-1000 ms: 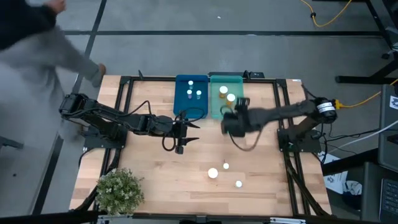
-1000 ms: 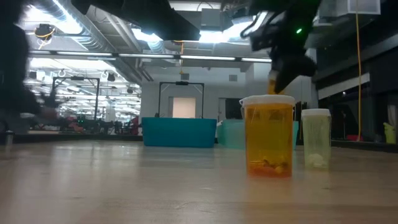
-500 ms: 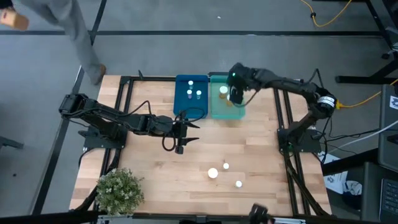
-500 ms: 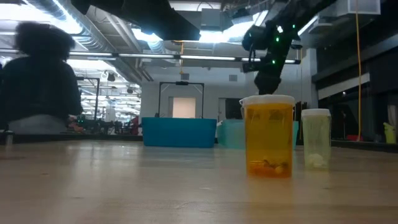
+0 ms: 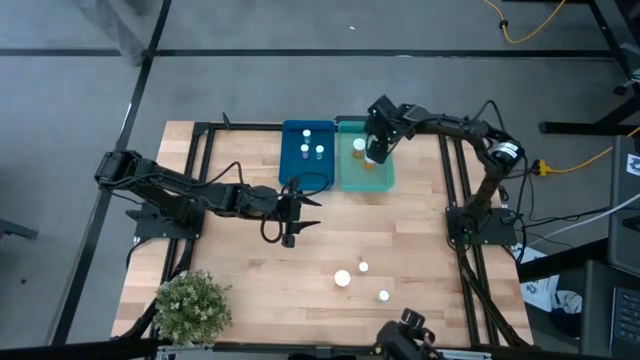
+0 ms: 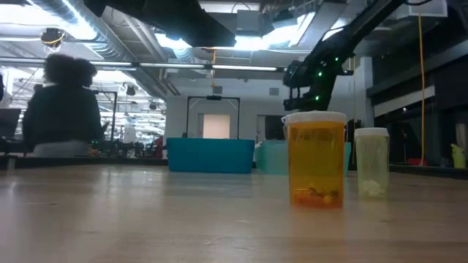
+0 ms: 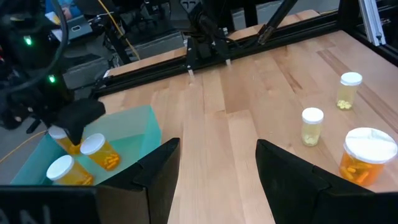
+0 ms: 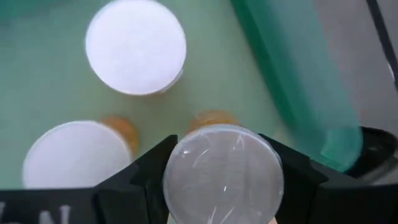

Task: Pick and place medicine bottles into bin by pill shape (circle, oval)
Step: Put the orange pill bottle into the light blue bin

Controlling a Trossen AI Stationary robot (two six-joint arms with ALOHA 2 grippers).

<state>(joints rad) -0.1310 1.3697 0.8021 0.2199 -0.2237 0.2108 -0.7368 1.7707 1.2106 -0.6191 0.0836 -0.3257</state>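
We noted the left gripper point(image 5: 300, 212) idle and spread open at mid-table, unmoved. The right gripper point(image 5: 373, 150) had swung from the table to directly over the translucent green plastic bin point(image 5: 350, 178), clamped on an amber white-capped medicine bottle point(image 8: 222, 175); two similar bottles point(image 8: 135, 46) lay below it. Release seemed imminent.

Even overhead light, soft shadows; ceiling lamps point(image 6: 252, 40) glare in the low view; background person point(image 6: 62, 102) blurred

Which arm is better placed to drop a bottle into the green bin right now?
Right. Its tool already holds an amber bottle over the green bin. The left tool hangs open and empty over the table's middle.
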